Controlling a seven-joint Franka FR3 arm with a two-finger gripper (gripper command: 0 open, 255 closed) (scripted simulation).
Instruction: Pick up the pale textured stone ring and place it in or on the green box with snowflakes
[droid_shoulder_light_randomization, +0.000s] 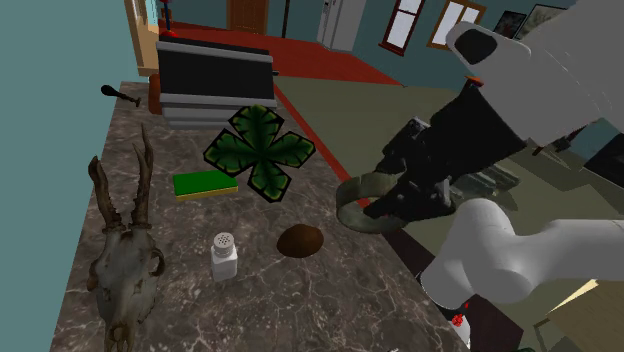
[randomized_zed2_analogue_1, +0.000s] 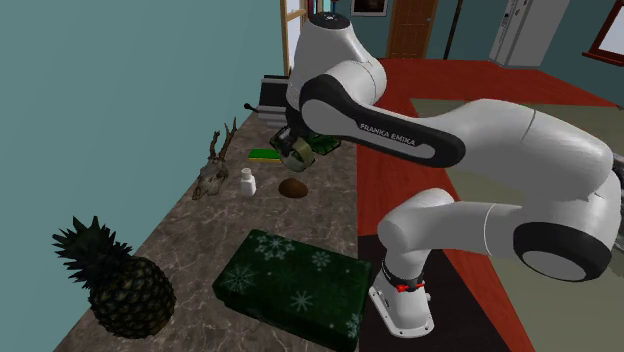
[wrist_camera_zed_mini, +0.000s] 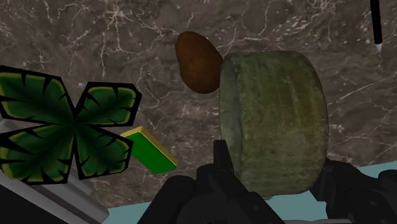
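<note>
**STATUS: RING IN CLAW, CLEAR OF WORKTOP**

1. Claw: clamped on the stone ring. The black fingers bear on the ring's two open ends, one per side. Nothing else is in the grip.

2. Ring appearance: greenish-grey, mottled, rough surface. In the wrist view it shows its broad outer band, w/ the opening facing sideways.

3. Ring pos.: held in the air over the dark marbled worktop, not touching it.
   - Shoulder view: the ring hangs near the worktop's right edge, to the right of a brown rounded lump.
   - Second ext. view: the ring sits under the arm's wrist, above the lump.

4. Green box w/ white snowflakes: lies flat on the worktop at the near end of the second ext. view, close to the arm base. It is well apart from the ring. Its top is bare.

5. Other items on the worktop:
   - Pineapple: upright, to the box's left in the second ext. view.
   - White shaker: upright, near the lump.
   - Animal skull w/ antlers: by the wall side, beside the shaker.
   - Flat green slab w/ yellow edge: just beside the leaf piece.
   - Green leaf-shaped piece w/ black outline: partly over a grey stack w/ black top at the far end.
</note>
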